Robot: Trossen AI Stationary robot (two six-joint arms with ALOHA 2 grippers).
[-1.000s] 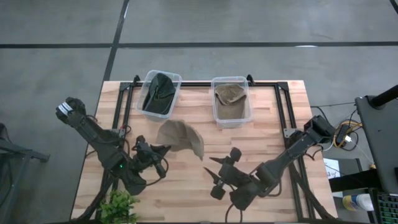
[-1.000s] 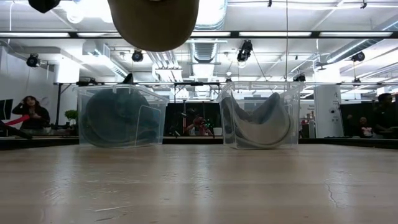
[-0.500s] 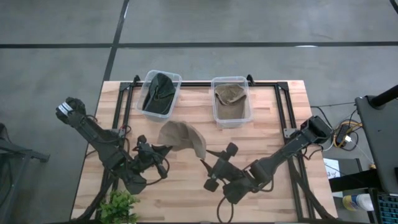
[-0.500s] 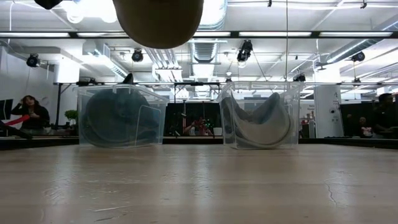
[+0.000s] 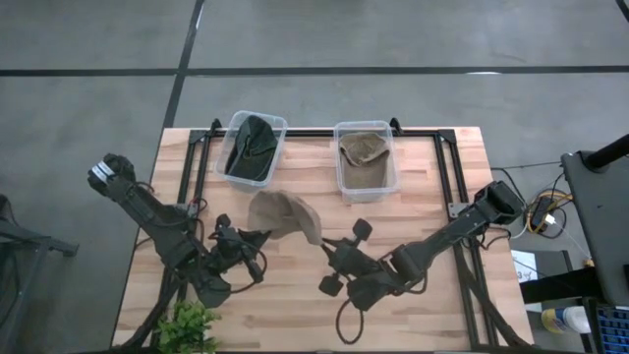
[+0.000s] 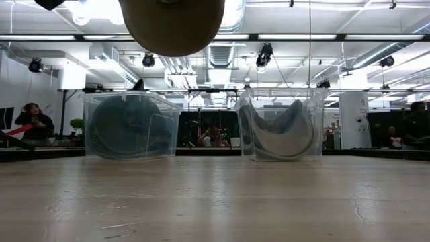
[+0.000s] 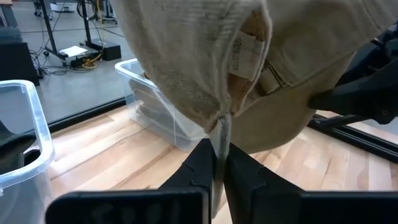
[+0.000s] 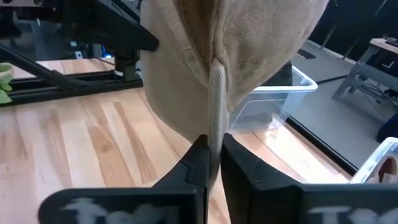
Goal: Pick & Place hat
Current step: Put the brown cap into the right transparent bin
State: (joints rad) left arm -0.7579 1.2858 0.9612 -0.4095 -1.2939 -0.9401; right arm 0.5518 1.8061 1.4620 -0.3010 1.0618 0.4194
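Observation:
A beige hat [image 5: 284, 215] hangs in the air over the middle of the table, held between my two grippers; the low view shows its rounded crown [image 6: 172, 24] high above the tabletop. My left gripper [image 5: 257, 236] is shut on the hat's left side. My right gripper [image 5: 327, 245] is shut on its right side. At the far edge stand two clear bins: one holds a dark green hat [image 5: 251, 147], the other a beige hat [image 5: 365, 150]. My left gripper pinches a bunched fold of the hat's rim [image 7: 221, 128] between its two fingers [image 7: 200, 164], coming level from the table's left. The hat is lifted clear, its crown bulging beyond the fingers. My right gripper pinches a narrow fold of the hat's edge [image 8: 216, 99] between its two fingers [image 8: 199, 159], coming from the table's right. The hat is clear of the table and the cloth spreads out beyond the fingertips.
The left bin [image 5: 276, 126] and the right bin [image 5: 344, 182] stand side by side at the far edge. Black frame rails [image 5: 201, 157] run along both sides of the table. A green plant [image 5: 187, 328] sits at the near left corner.
My right gripper has moved toward the table's left and up to the hat, and has shut on its right edge. The hat has stayed in the air, with its right side drawn in a little.

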